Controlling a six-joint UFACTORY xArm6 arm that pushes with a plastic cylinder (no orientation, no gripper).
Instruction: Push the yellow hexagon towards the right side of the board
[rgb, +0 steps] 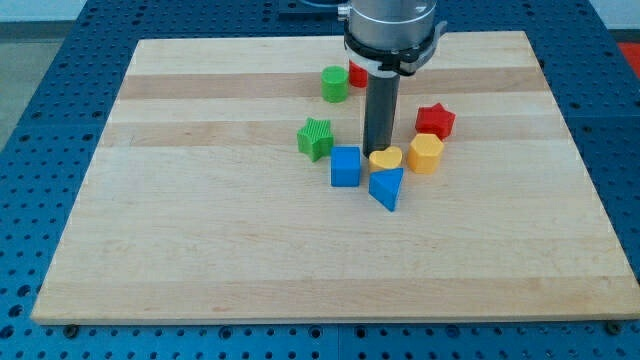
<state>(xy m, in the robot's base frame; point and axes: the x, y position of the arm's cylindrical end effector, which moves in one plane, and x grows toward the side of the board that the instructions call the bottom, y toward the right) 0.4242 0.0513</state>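
The yellow hexagon (426, 153) sits on the wooden board (200, 220), right of centre. My tip (378, 151) is down on the board just left of it, right behind a yellow heart (386, 158) that lies between my tip and the hexagon's left side. A red star (435, 121) lies just above the hexagon. A blue cube (346, 166) is left of the heart and a blue triangle (387, 187) is below it.
A green star (316, 138) lies left of my rod. A green cylinder (335, 84) and a red block (358, 74), partly hidden by the arm, sit near the view's top. The board's right edge (585, 180) is well right of the hexagon.
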